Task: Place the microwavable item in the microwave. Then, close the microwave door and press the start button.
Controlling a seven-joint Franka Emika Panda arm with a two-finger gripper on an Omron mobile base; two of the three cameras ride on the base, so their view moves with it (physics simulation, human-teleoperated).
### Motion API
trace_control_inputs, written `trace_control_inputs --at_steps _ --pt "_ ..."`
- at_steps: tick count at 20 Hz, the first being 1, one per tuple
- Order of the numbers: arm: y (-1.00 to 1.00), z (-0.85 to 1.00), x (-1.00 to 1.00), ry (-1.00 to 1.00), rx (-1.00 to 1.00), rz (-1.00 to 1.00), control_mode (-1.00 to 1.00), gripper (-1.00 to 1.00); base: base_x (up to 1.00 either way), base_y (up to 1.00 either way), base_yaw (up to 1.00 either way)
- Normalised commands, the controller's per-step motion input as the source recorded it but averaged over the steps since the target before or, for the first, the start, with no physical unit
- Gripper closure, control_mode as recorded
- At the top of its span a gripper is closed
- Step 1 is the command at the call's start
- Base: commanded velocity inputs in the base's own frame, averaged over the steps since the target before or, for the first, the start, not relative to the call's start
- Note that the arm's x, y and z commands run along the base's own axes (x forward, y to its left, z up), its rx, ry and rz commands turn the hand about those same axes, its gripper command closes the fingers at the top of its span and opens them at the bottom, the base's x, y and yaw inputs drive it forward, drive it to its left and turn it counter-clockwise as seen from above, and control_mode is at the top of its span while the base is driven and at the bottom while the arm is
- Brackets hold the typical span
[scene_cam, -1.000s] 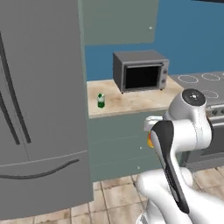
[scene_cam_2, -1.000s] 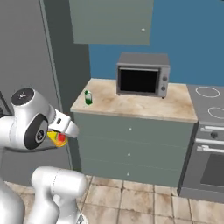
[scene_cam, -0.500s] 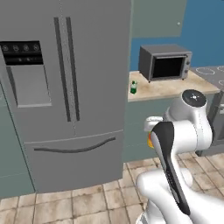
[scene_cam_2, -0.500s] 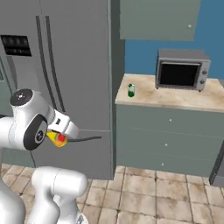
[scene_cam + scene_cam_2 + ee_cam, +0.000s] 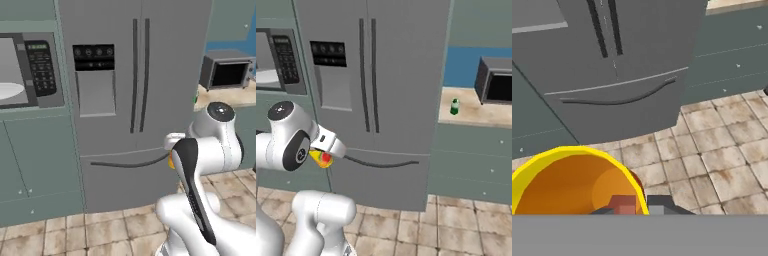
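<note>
My claw (image 5: 326, 156) grips the yellow cup (image 5: 572, 182) before the grey fridge (image 5: 135, 75); the microwave (image 5: 30, 70) sits at 10 o'clock

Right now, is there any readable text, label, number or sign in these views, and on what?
None can be read.
Black keypad panel of the wide black built-in microwave: green display and keys too blurred.
Black dispenser panel on the grey fridge: round icons, illegible.
Small yellow cup: red-orange mark, no lettering.
</note>
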Motion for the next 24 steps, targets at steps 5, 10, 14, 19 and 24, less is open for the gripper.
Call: trace_control_inputs --at_steps 5,10,14,19,24 --pt "0.00 0.00 0.00 0.00 0.00 0.00 1.00 1.00 0.00 1.00 0.00" --pt "0.00 0.00 0.00 0.00 0.00 0.00 1.00 1.00 0.20 1.00 0.00" --pt "0.00 0.00 0.00 0.00 0.00 0.00 1.00 1.00 0.30 0.90 0.00" --pt "0.00 0.00 0.00 0.00 0.00 0.00 1.00 1.00 0.47 0.58 0.00" --pt "0.00 0.00 0.00 0.00 0.00 0.00 1.00 1.00 0.51 0.41 0.00"
